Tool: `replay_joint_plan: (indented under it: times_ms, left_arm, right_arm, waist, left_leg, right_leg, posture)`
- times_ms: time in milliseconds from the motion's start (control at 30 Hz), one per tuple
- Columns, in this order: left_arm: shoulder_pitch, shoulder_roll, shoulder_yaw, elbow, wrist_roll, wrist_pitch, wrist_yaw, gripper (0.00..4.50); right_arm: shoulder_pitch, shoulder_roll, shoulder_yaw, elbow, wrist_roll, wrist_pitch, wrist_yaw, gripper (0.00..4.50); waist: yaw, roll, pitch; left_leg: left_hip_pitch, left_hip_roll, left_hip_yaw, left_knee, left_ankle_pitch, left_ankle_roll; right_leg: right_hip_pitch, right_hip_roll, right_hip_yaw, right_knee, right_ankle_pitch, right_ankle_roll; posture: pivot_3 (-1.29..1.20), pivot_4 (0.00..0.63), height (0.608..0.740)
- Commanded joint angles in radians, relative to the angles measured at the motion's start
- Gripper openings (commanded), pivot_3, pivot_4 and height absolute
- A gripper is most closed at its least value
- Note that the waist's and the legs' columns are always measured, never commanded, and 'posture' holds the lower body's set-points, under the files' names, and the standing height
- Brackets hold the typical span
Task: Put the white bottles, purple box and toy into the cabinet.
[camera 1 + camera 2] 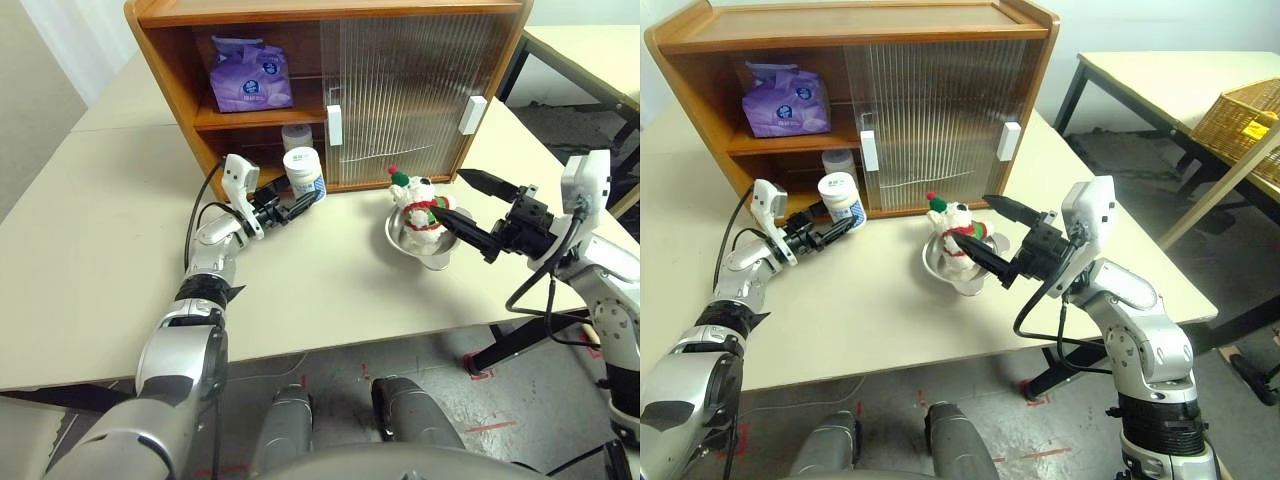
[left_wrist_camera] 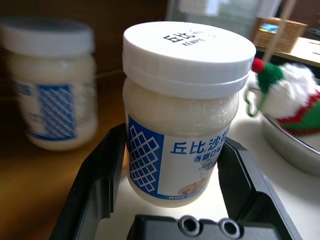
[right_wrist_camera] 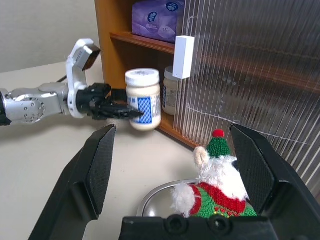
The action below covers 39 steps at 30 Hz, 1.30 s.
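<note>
Now, from my head, I am holding a white bottle (image 1: 304, 172) in my left fingers (image 1: 291, 208) just before the cabinet (image 1: 240, 15) — purple box (image 1: 250, 76) sitting on its upper shelf. My left wrist is showing the second bottle (image 2: 52, 90) behind. My right wrist is showing my right fingers (image 3: 260, 170) standing open around the toy (image 3: 215, 187) — bowl (image 3: 155, 197) beneath.
</note>
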Motion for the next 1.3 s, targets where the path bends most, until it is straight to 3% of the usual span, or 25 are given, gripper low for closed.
replay_joint_plan:
  times_ms: [33,533,1300]
  left_arm:
    - [0.013,0.011,0.015,-0.043,-0.002,0.02,0.07,3.07]
    - [-0.047,0.066,0.024,0.088,0.054,0.047,0.354,3.07]
    - [-0.198,-0.02,0.039,0.305,0.106,-0.013,0.724,3.07]
  right_arm:
    - [-0.001,0.002,-0.002,0.017,-0.002,-0.012,0.007,4.5]
    - [-0.01,0.009,0.008,0.019,-0.004,-0.014,0.009,4.5]
    - [0.003,0.007,0.006,-0.011,0.003,-0.001,-0.015,4.5]
  waist:
    - [0.0,0.0,0.0]
    - [0.003,0.0,0.0]
    - [0.0,-0.001,0.0]
  left_leg:
    - [0.0,0.0,0.0,0.0,0.0,0.0]
    - [0.001,0.0,0.0,0.0,0.0,0.0]
    - [0.002,-0.001,0.001,0.0,0.0,0.0]
  right_leg:
    - [0.0,0.0,0.0,0.0,0.0,0.0]
    - [0.0,0.0,0.0,0.0,0.0,0.0]
    - [0.001,0.0,0.0,0.0,0.0,0.0]
  posture:
    - [-0.11,0.068,0.74]
    - [-0.1,0.073,0.74]
    - [-0.13,0.072,0.74]
